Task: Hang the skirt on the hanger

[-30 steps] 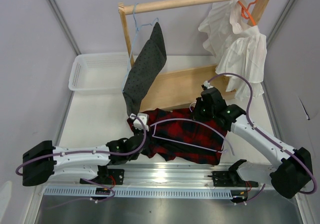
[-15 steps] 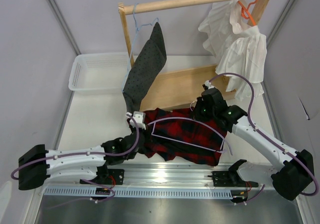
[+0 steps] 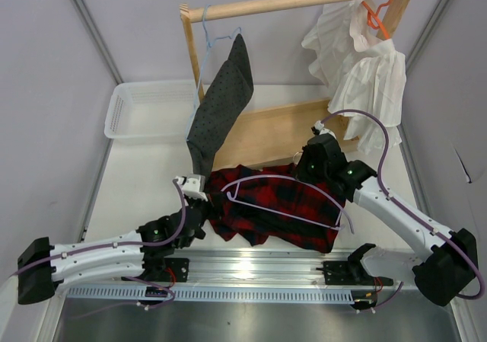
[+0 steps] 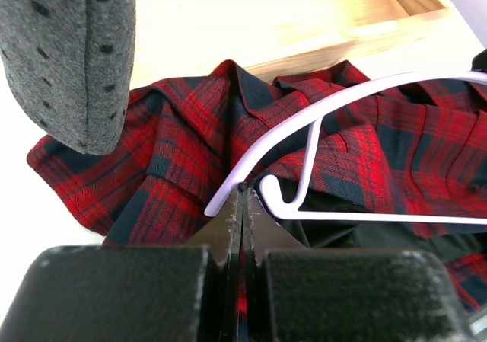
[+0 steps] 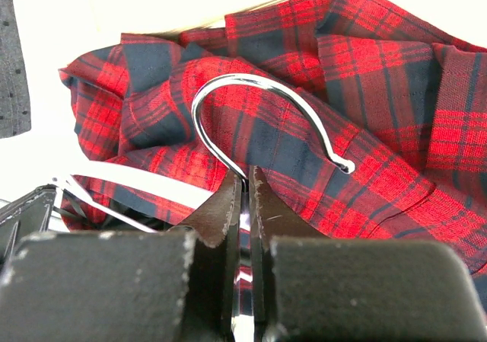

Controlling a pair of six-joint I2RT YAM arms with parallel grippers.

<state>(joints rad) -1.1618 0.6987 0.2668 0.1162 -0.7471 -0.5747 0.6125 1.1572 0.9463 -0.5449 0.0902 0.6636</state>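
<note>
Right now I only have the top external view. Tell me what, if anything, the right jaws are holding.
Observer: Right wrist view: the right jaws are shut on the shank of the hanger's silver hook, which curves up over the skirt.
Operator: Now give me the left side.
Observer: Left wrist view: the left jaws are shut at the lilac hanger's shoulder tip.
Operator: Report what's beside them.
Observer: The skirt's black lining shows just below the hanger's bottom bar.
</note>
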